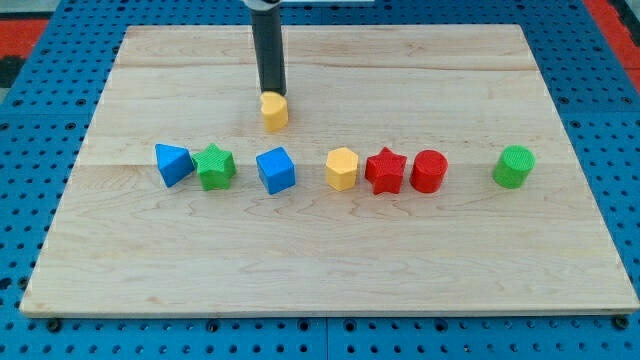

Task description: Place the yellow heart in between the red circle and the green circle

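One yellow heart (pixel 274 111) sits alone toward the view's top of the wooden board (pixel 500 260), and I place everything else from it. I carry no pincer to open or close, only a straight dark rod; my tip (pixel 271 93) stands at the heart's upper edge, touching it or very nearly, on the side toward the view's top.

Below the heart, toward the view's bottom, seven blocks lie in a rough row across the board. Nearly straight below it is the blue cube (pixel 276 170). Below and to the heart's right stands the yellow hexagon (pixel 342 168), then the red star (pixel 385 170), which touches or almost touches the red circle (pixel 429 171) further right. Farthest to the heart's right, well apart from the red circle with bare board between them, is the green circle (pixel 514 166). The heart lies well away from that gap, up and to the view's left of it.

Below and to the heart's left sits the green star (pixel 215 167), with the blue triangle (pixel 172 163) touching it on the far side, at the row's left end.

Around the board runs a blue perforated table (pixel 30 60).
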Controlling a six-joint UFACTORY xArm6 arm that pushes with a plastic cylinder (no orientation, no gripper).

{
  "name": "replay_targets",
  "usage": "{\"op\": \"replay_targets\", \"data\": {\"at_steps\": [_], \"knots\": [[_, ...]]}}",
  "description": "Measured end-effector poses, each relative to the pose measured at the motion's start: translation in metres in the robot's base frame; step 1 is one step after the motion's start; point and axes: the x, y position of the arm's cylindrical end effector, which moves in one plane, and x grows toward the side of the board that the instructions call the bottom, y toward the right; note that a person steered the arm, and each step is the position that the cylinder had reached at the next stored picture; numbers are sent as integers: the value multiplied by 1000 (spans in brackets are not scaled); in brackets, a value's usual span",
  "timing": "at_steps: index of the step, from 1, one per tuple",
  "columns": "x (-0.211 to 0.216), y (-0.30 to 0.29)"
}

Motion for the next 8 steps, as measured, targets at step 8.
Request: {"op": "replay_targets", "data": {"at_steps": [8], "knots": [[84,109]]}}
